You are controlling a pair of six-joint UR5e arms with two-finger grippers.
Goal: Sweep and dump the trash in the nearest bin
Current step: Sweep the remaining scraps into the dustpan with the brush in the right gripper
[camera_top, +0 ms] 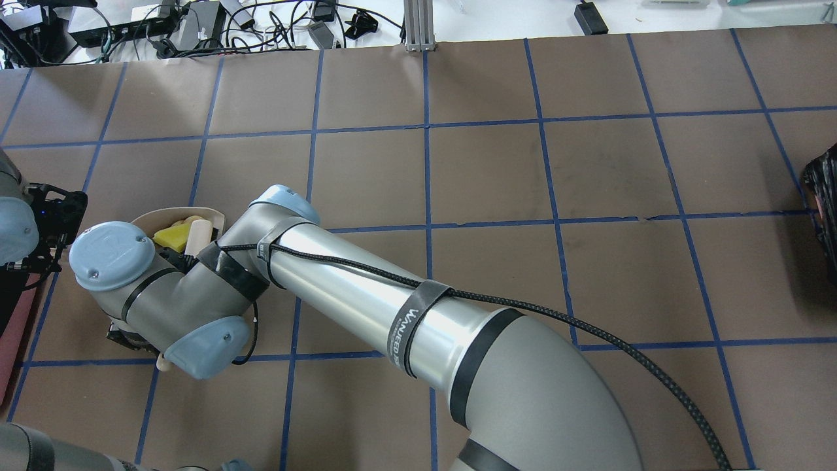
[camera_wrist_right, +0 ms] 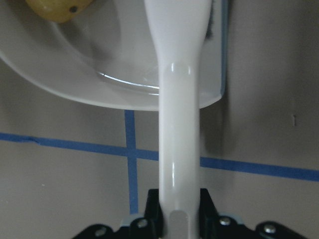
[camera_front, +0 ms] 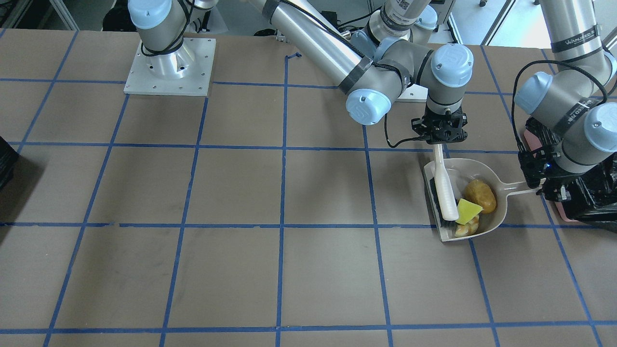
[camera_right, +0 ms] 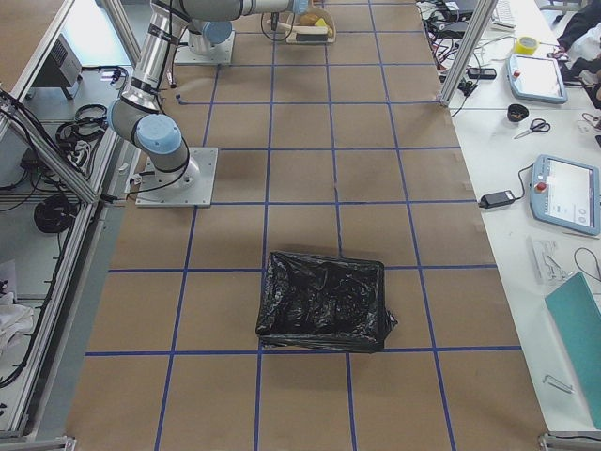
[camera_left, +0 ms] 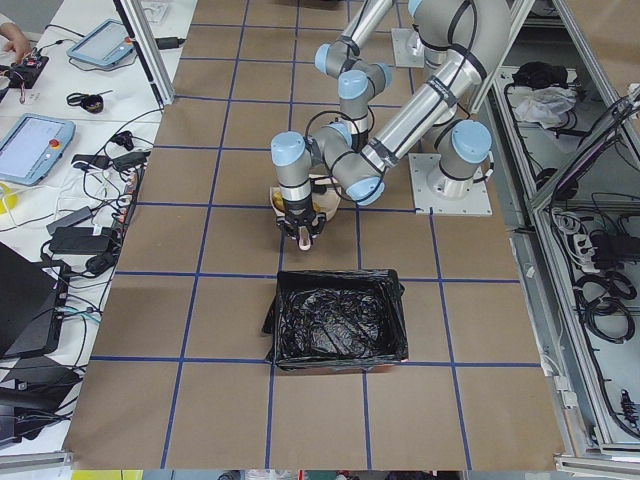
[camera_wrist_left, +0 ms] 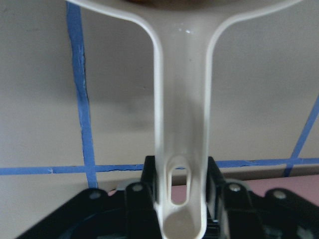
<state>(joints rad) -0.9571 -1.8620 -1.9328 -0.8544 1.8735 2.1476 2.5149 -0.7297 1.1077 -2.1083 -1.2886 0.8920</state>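
Trash is all in the dustpan (camera_front: 475, 202) now: potato (camera_front: 480, 195), yellow wedge (camera_front: 467, 210), peel (camera_front: 466, 228) at its 6 o'clock. Left gripper (camera_wrist_left: 182, 186) pinches the pan handle, right gripper (camera_wrist_right: 178, 209) pinches the brush (camera_front: 446, 190). I'd lift level, brush guarding the lip, toward the bin (camera_front: 590, 193) at 3 o'clock (crowded by the arm, roomy table elsewhere).
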